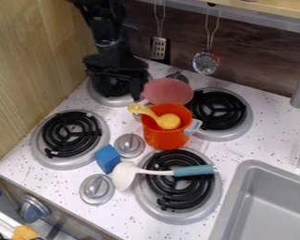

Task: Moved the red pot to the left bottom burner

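Black two-finger gripper (122, 86) over a rear coil burner (112, 100), orange-red round pot (162, 138) amid burners, yellow spoon (168, 121) across its mouth, blue-handled white ladle (123, 176) across a front coil burner (177, 192), blue block (107, 159) near its bowl

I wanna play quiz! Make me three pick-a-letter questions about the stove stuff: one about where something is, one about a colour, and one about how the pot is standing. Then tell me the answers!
1. Where is the white ladle?
A) In the sink
B) Across the bottom right burner
C) Hanging on the wall

2. What colour is the block?
A) Blue
B) Green
C) Yellow

3. How is the red pot standing?
A) Upside down
B) Lying on its side
C) Upright

Answers:
1. B: its blue handle lies over the black coil.
2. A: its sides that show are blue.
3. C: its open top faces up, with the yellow spoon at the opening.
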Tool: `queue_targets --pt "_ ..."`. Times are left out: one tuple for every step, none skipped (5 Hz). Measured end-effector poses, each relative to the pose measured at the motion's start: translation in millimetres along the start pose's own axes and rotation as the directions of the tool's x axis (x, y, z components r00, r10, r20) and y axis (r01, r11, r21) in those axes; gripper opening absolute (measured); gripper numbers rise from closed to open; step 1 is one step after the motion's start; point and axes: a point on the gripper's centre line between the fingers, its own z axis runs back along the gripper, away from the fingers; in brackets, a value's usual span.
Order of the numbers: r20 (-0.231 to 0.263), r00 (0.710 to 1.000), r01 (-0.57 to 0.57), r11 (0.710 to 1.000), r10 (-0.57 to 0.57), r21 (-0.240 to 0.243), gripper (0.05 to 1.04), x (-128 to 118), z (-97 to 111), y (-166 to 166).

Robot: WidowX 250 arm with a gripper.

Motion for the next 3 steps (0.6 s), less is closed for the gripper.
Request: queue_targets --pt "-0.003 0.975 0.220 0.973 -0.221 -0.075 1.001 -2 0 -23" --pt "0.068 0.928 0.372 0.903 -0.366 -0.214 1.001 6 9 -41" --pt "0.087 0.879 0.473 0.832 -0.469 -0.291 1.001 3 -2 -52"
